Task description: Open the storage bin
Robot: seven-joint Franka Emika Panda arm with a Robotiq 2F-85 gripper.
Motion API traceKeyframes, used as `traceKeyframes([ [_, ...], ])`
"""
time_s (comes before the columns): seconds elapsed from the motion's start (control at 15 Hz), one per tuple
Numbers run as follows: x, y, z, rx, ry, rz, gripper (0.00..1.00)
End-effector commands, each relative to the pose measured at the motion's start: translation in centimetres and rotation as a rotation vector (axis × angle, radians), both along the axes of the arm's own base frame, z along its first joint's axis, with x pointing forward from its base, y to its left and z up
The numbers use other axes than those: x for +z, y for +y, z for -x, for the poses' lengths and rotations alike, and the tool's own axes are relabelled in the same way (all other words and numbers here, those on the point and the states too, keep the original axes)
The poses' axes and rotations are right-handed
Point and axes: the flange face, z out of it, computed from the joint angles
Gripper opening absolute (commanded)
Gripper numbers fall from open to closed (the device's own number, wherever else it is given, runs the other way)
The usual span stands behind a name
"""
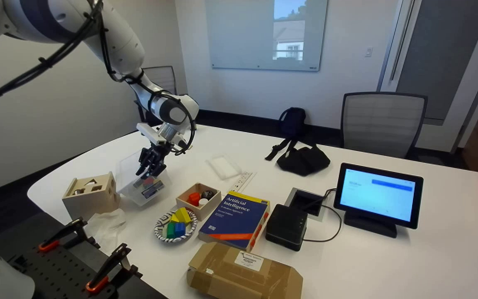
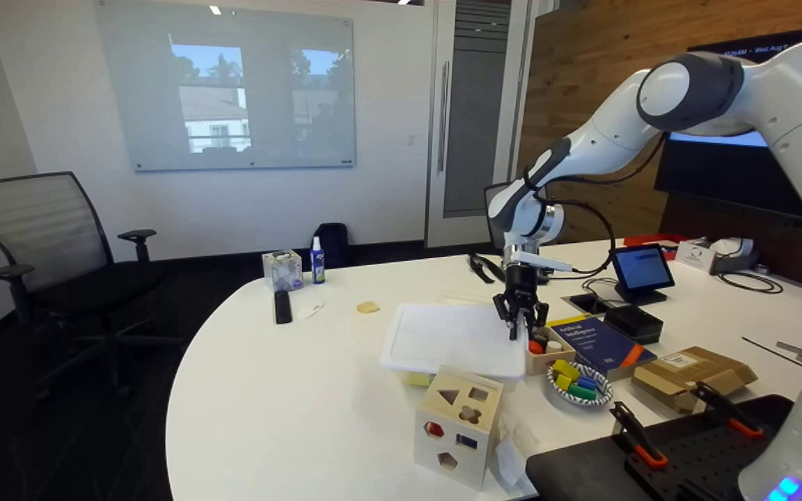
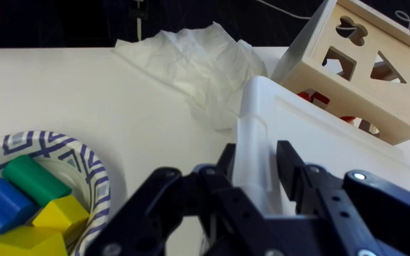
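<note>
- White meeting table (image 2: 255, 417) underneath, whiteboard (image 2: 234, 87) hanging beyond it: your workspace.
- Your storage bin (image 1: 134, 191), a translucent plastic box, stands on the table just beside the wooden shape-sorter cube (image 2: 450, 433); whether the two touch, you cannot tell. The patterned bowl (image 3: 100, 179) of coloured blocks (image 3: 36, 179) sits apart from it.
- The bin's white lid (image 2: 450, 341) covers the top, so you appear to be at the step of taking hold to free it, with the opening not yet done.
- Your gripper (image 3: 256, 151) points down with its fingers parted, one to each side of the bin's end edge, and a clear plastic strip (image 3: 250, 142) lies between them. They pinch that strip; whether it is latch or rim, you cannot tell.
- Next you probably need an upward or outward pull at this end before you raise the rest of the lid.
- Pull slowly: a hard tug could drag the whole bin along or shove it into the cube.
</note>
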Motion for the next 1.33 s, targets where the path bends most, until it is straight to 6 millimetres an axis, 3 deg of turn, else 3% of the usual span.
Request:
traceKeyframes([
  [0.0, -2.7, 0.4, 0.1, 0.02, 0.15, 0.087, 0.08],
  [0.33, -3.8, 0.3, -1.1, 0.017, 0.112, 0.027, 0.08],
  [1.0, -3.0, -0.2, -3.2, -0.07, -0.175, -0.123, 0.08],
  [1.27, -2.7, 0.1, -3.3, -0.121, -0.189, -0.199, 0.08],
])
